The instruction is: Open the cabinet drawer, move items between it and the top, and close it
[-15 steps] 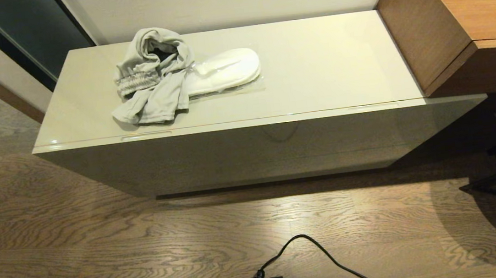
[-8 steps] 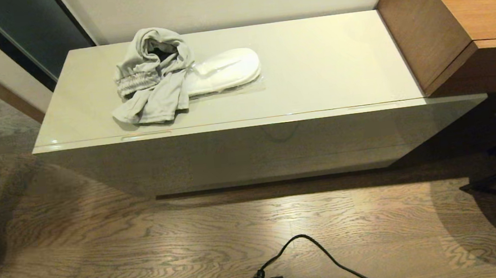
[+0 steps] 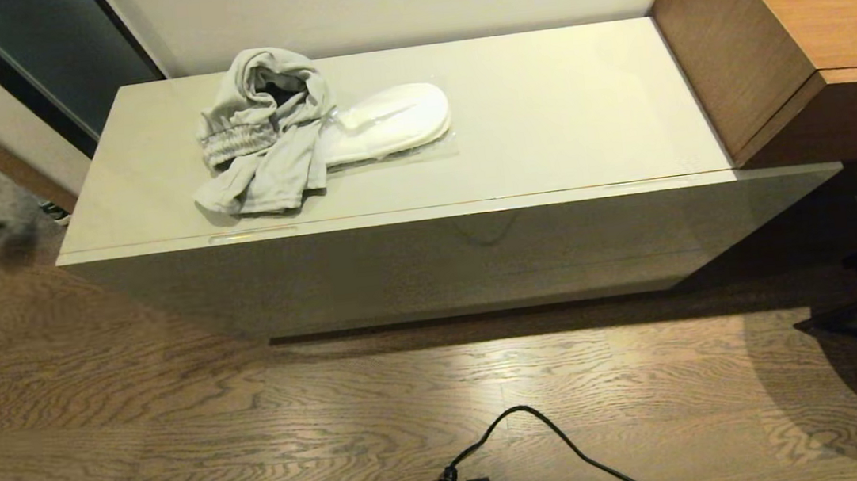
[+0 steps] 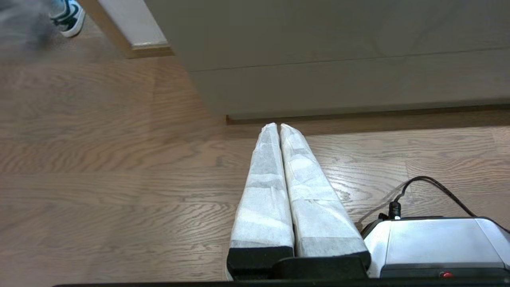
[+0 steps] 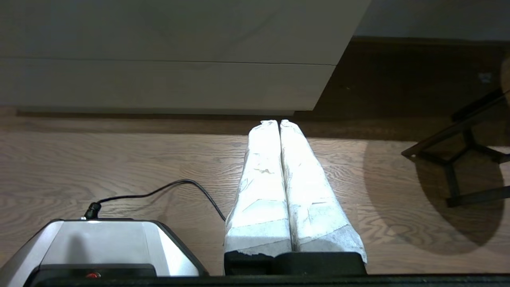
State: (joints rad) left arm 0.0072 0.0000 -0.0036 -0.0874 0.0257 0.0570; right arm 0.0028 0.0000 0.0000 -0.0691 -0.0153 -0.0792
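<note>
Long glossy beige drawer front (image 3: 431, 260): flush, closed, frame centre. Glossy beige cabinet top (image 3: 559, 123): crumpled light grey garment with elastic band (image 3: 262, 134) upper left, overlapping plastic-wrapped flat white slippers (image 3: 388, 123). Left gripper (image 4: 277, 126), right gripper (image 5: 277, 122): white-wrapped fingers pressed together, empty, low over wood floor (image 3: 179, 442).

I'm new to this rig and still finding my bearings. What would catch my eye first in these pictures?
The crumpled light grey garment on the left part of the glossy beige top, overlapping a plastic-wrapped pair of white slippers. Below the top, the cabinet drawer is shut. Both the left gripper and right gripper hang low over the wooden floor, fingers together, empty.
</note>
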